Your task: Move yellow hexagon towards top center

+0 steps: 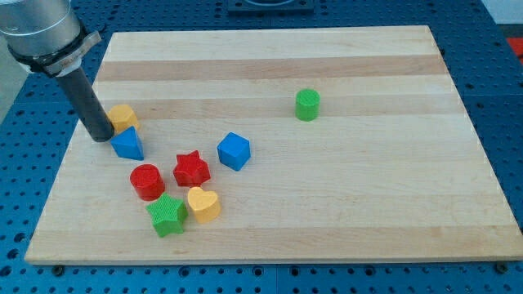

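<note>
Yellow hexagon [122, 117]: sitting near tabletop [343, 204] left edge, touching my tip [101, 135]; no hand showing.

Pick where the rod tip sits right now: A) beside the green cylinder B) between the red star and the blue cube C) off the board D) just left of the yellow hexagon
D: my tip stands on the board just left of the yellow hexagon, above-left of the blue triangle.

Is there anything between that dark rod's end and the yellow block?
Nothing: in the camera view my tip sits right against the yellow hexagon, on its lower-left side.
</note>
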Tool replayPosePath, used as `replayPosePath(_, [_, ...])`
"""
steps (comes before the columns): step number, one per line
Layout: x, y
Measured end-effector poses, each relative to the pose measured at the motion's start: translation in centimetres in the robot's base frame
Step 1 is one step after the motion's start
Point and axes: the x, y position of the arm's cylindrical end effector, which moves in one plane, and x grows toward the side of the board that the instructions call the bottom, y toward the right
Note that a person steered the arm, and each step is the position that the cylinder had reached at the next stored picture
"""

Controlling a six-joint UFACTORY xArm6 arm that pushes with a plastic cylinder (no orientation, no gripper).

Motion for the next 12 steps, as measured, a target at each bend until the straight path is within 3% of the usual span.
replayPosePath(3, [0.0,-1.0])
replayPosePath(6, [-3.5,5.4])
replayPosePath(8, [-3.7,0.8])
replayPosePath(9, [-5.3,1.9])
replayPosePath(11, [-10.9,14.2])
replayPosePath(12, [-12.1,15.3])
